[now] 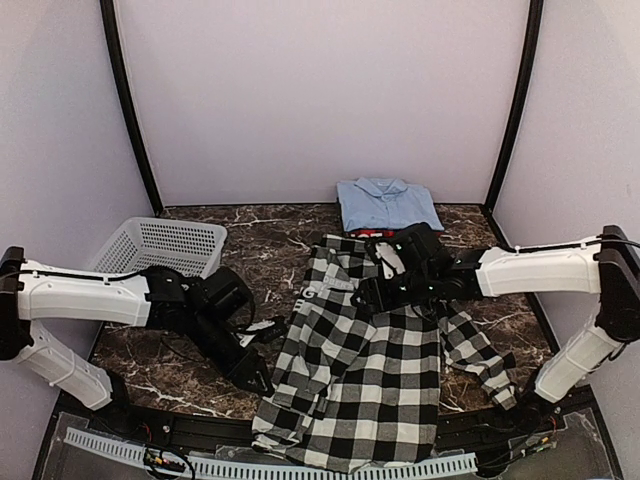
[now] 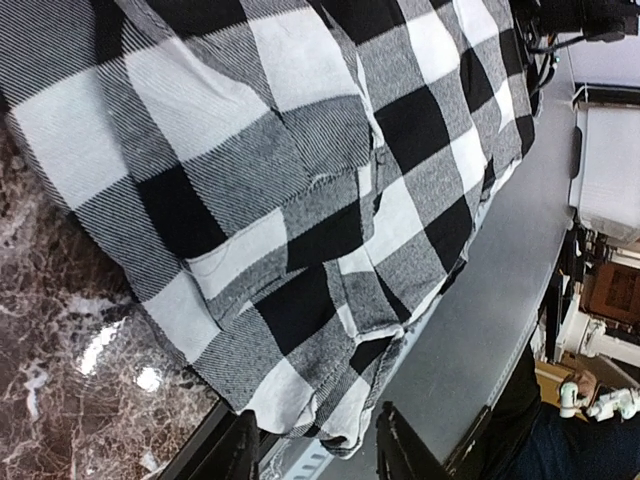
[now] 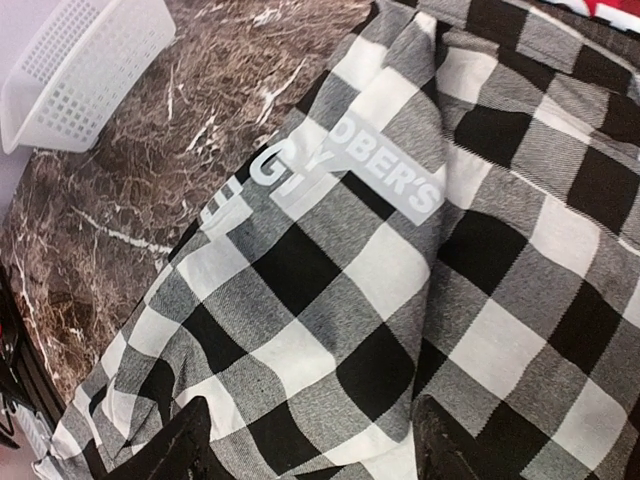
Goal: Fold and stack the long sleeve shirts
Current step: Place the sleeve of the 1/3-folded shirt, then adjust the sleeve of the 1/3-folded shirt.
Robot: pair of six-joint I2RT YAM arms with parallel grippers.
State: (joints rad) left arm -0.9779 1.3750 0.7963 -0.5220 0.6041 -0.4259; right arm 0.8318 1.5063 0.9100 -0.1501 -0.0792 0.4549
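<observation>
The black-and-white checked shirt [image 1: 365,370] lies spread over the near middle of the dark marble table [image 1: 270,235]. Its hem hangs off the near edge, and white lettering [image 3: 340,170] shows on its far left part. The light blue shirt [image 1: 388,203] sits folded at the far side, with a sliver of the red shirt [image 1: 372,233] at its near edge. The left gripper [image 2: 318,452] is by the checked shirt's near left corner, its 2 fingers spread and holding nothing. The right gripper [image 3: 310,445] hangs over the shirt's far part with its jaws apart; whether they touch the cloth is unclear. A pale basket [image 1: 165,247] stands far left.
</observation>
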